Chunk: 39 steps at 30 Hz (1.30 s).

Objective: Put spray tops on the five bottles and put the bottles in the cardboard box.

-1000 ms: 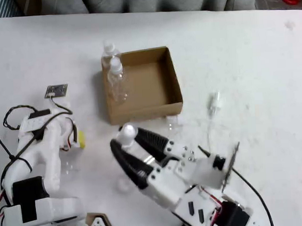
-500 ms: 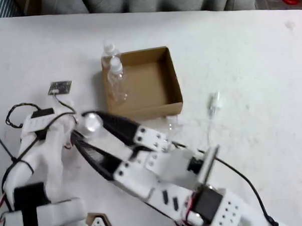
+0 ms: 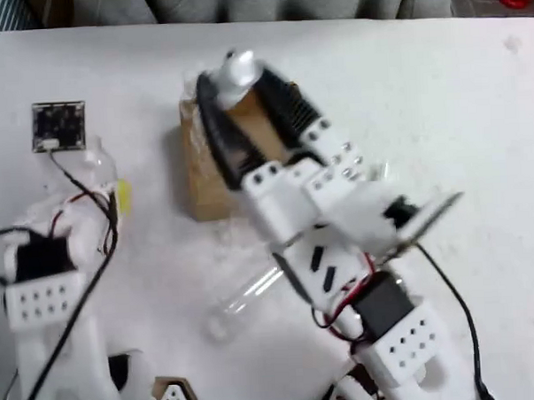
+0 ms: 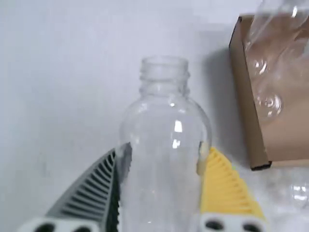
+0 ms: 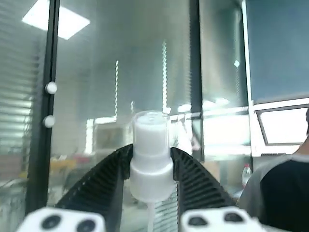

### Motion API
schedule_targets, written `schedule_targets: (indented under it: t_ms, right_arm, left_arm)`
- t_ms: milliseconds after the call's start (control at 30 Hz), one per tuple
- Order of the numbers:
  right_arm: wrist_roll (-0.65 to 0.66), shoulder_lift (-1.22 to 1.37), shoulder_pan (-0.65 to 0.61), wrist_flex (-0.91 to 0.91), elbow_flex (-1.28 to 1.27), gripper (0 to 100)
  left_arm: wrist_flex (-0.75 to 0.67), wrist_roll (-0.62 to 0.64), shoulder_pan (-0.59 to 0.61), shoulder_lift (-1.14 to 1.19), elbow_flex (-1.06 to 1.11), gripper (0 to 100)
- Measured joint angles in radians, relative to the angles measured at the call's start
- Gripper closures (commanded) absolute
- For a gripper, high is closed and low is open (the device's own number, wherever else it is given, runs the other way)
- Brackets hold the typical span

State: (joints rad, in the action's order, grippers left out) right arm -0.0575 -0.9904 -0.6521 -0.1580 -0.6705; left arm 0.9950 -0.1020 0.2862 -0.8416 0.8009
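Note:
My left gripper (image 4: 161, 157) is shut on a clear open-necked bottle (image 4: 164, 140), held upright between the grey and yellow fingers. From above, that gripper (image 3: 106, 176) and the bottle (image 3: 100, 161) are at the table's left. My right gripper (image 3: 237, 82) is raised above the cardboard box (image 3: 200, 181) and hides most of it. It is shut on a white spray top (image 3: 240, 66). In the right wrist view, the spray top (image 5: 151, 162) sits between black fingers (image 5: 104, 181), pointing up at the room. Clear bottles (image 4: 275, 72) stand in the box (image 4: 246, 96).
Another clear bottle (image 3: 244, 294) lies on its side at the front centre of the table. A loose spray top (image 3: 383, 171) lies right of the box, partly hidden by the right arm. Cables trail from both arms. The far and right table areas are bare.
The right arm swung up from low near the left arm to above the box, carrying the spray top. The left arm shifted back and left with its bottle.

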Motion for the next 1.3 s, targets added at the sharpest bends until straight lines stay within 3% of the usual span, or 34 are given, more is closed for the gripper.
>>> schedule_targets:
  t_ms: [167,367,633,967,1300]
  right_arm:
    - [0.0,0.058,0.025,0.127,0.227,98.3]
    - [0.0,0.104,0.023,0.358,0.482,98.3]
    - [0.0,0.107,-0.008,0.407,0.522,98.2]
    - [0.0,0.149,-0.072,0.388,0.47,98.2]
    - [0.0,0.41,-0.115,0.413,0.534,98.3]
  left_arm:
    - [-0.074,0.0,-0.021,-0.172,0.0,98]
    - [-0.12,0.0,-0.18,-0.371,0.0,98]
    - [-0.219,-0.002,-0.35,-0.634,0.15,98]
    - [-0.43,-0.002,-0.376,-0.921,0.635,98]
    - [-0.44,-0.002,-0.376,-0.968,0.672,98]
